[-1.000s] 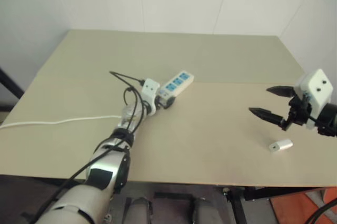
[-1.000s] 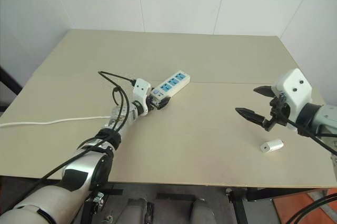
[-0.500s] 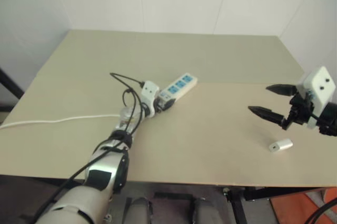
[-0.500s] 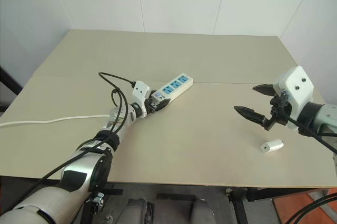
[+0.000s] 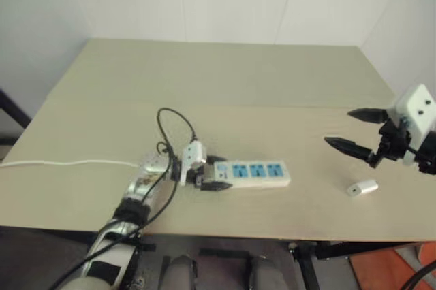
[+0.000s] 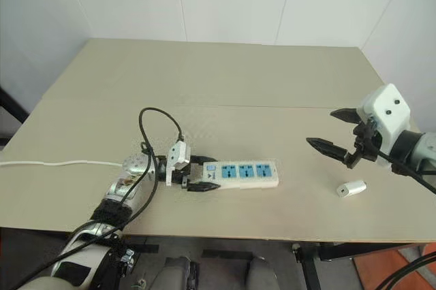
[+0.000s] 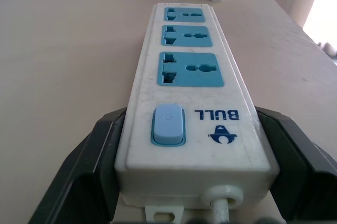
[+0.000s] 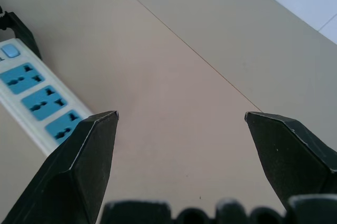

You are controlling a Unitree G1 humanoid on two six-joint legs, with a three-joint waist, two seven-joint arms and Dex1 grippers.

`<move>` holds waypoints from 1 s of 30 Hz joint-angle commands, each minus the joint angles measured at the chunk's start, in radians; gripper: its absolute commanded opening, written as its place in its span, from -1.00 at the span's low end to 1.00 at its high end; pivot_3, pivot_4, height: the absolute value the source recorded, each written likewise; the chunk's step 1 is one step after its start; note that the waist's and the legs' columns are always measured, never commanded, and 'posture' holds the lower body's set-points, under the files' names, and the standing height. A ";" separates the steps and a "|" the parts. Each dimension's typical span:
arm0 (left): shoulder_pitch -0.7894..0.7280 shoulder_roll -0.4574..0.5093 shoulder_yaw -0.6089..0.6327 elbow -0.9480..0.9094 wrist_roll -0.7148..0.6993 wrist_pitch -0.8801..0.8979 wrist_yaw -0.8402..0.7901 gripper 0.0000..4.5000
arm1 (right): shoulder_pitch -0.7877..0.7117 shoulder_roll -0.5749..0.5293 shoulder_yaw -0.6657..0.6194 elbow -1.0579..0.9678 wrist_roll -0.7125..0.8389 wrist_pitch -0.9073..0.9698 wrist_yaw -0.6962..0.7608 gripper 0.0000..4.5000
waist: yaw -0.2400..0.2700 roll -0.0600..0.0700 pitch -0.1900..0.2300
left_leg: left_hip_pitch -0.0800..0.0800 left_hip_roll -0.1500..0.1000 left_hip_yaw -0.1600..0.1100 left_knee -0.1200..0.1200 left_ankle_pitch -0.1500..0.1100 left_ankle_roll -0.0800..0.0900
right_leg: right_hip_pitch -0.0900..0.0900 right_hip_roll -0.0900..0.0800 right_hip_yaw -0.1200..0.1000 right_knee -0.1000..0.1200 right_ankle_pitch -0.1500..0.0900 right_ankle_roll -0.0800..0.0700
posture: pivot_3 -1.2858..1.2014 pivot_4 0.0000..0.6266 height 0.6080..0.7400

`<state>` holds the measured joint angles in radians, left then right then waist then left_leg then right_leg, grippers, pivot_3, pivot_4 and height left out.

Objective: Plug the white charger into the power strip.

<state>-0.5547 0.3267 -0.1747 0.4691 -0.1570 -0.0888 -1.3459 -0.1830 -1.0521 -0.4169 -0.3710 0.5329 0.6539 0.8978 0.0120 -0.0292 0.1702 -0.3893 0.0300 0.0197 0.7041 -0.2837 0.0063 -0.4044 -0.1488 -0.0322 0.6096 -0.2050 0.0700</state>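
The power strip (image 6: 242,173) is a white bar with three blue sockets, lying flat near the table's front edge and running left to right. My left gripper (image 6: 204,173) is shut on its switch end, with a black finger (image 7: 87,166) pressed against each long side. The strip's thin white cord (image 6: 54,163) trails off to the left. The white charger (image 6: 350,188) lies on the table at the front right, past the strip's free end (image 7: 181,7). My right gripper (image 6: 320,127) hangs open above the table, a little behind and to the left of the charger, with nothing between its fingers.
The beige table (image 6: 225,79) stretches back to white walls. A black cable loop (image 6: 160,123) rises from my left wrist over the tabletop. The strip and the charger both lie close to the table's front edge (image 6: 272,237).
My left gripper has shut on the strip's switch end, pulled it back toward the front edge and swung it to lie crosswise. The right arm has not moved.
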 commanded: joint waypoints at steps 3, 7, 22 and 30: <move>-0.010 0.006 -0.017 -0.010 -0.009 -0.025 -0.012 0.46 | -0.005 -0.041 -0.042 0.007 -0.004 -0.018 0.037 1.00 | 0.000 0.000 0.000 | 0.000 0.000 0.000 0.000 0.000 0.000 | 0.000 0.000 0.000 0.000 0.000 0.000 | 0.03 -0.52 1.00; -0.027 -0.001 -0.029 0.031 0.005 -0.058 -0.014 0.46 | 0.022 -0.085 -0.047 0.037 -0.019 -0.039 0.100 1.00 | 0.002 0.000 0.000 | -0.001 0.000 0.000 0.000 0.000 0.000 | 0.000 0.000 0.000 0.000 0.000 0.000 | 0.03 -0.52 1.00; -0.087 -0.025 -0.049 0.132 0.007 -0.091 -0.054 0.46 | 0.077 -0.370 0.231 0.286 -0.348 -0.529 0.479 1.00 | 0.001 0.004 -0.002 | 0.000 0.000 0.001 0.001 0.000 0.000 | 0.000 0.000 0.000 -0.001 0.000 0.000 | 0.03 -0.52 1.00; -0.088 -0.026 -0.043 0.134 0.008 -0.088 -0.045 0.46 | -0.042 -0.319 0.444 0.383 -0.534 -0.622 0.453 1.00 | 0.001 0.004 -0.002 | 0.000 0.000 0.001 0.001 0.000 0.000 | 0.000 0.000 0.000 -0.001 0.000 0.000 | 0.03 -0.52 1.00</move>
<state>-0.6349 0.3073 -0.2004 0.6068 -0.1583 -0.1710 -1.3917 -0.1991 -1.3725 0.0162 -0.0130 0.0370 0.0625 1.3602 0.0129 -0.0250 0.1678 -0.3895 0.0298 0.0204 0.7053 -0.2838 0.0065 -0.4042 -0.1488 -0.0320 0.6085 -0.2053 0.0704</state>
